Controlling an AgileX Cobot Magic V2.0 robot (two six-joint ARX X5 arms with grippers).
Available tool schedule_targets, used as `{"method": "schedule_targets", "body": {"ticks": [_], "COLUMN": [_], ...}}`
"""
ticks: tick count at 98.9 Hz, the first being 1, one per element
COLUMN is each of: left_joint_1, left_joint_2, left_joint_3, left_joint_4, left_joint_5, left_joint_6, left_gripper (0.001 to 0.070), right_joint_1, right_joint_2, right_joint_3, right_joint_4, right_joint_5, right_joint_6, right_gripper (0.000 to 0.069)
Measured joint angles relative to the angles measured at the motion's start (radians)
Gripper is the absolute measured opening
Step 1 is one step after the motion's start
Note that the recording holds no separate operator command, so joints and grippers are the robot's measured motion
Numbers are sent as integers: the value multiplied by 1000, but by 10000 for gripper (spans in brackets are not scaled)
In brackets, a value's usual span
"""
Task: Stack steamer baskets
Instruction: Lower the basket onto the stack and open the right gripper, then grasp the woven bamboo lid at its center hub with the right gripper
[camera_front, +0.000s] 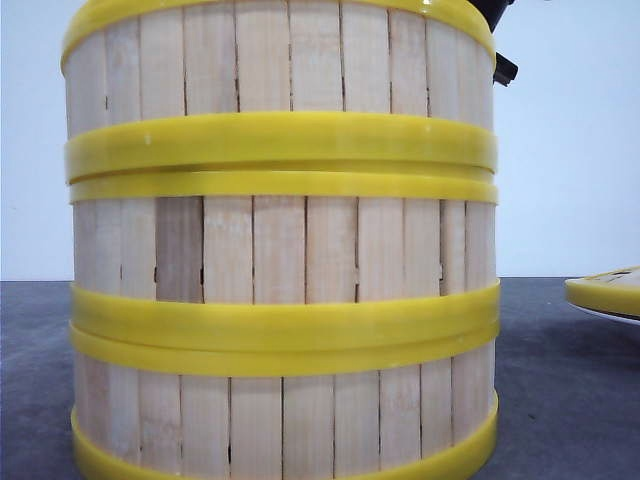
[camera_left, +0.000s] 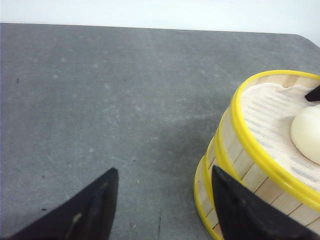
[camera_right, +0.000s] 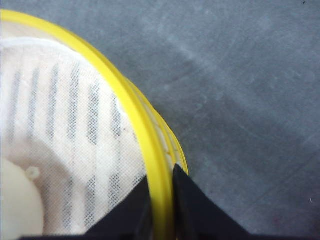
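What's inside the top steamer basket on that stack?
The top steamer basket holds a white mesh cloth liner with a pale round bun on it. The cloth hides most of the slatted floor; the lower baskets' contents are covered.

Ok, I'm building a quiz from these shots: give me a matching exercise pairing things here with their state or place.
Things:
1. left claw
2. right claw
3. white bun
4. steamer baskets

States:
A. stacked three high
B. lying on the cloth in the top basket
C. open over the bare table
D. pinching the top basket's yellow rim

Pairs: 1-C, 2-D, 3-B, 4-A
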Motion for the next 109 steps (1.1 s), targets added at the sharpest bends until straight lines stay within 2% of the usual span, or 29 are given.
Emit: {"method": "schedule_targets", "body": {"ticks": [21, 26, 38, 47, 63, 85, 109], "left_joint_1": [0, 0, 0, 0, 0, 0, 0], "left_joint_2": [0, 0, 0, 0, 0, 0, 0], "left_joint_3": [0, 0, 0, 0, 0, 0, 0], "left_joint_4": [0, 0, 0, 0, -1, 0, -1], "left_joint_5": [0, 0, 0, 0, 0, 0, 0], "left_joint_6": [0, 0, 0, 0, 0, 6, 6], "left_gripper": [354, 354, 354, 354, 354, 354, 354], "right_joint_1": [0, 0, 0, -2, -3, -11, -63], "right_joint_2": [0, 0, 0, 0, -29, -174, -332], "right_joint_3": [0, 0, 0, 0, 0, 0, 3], "right_joint_4": [-1, 2, 4, 10, 14, 29, -51], "right_joint_5": [6, 17, 27, 27, 27, 37, 249], "right_joint_6": [1, 3, 12, 24, 30, 31, 83], "right_gripper": [45, 92, 253, 307, 325, 325, 325]}}
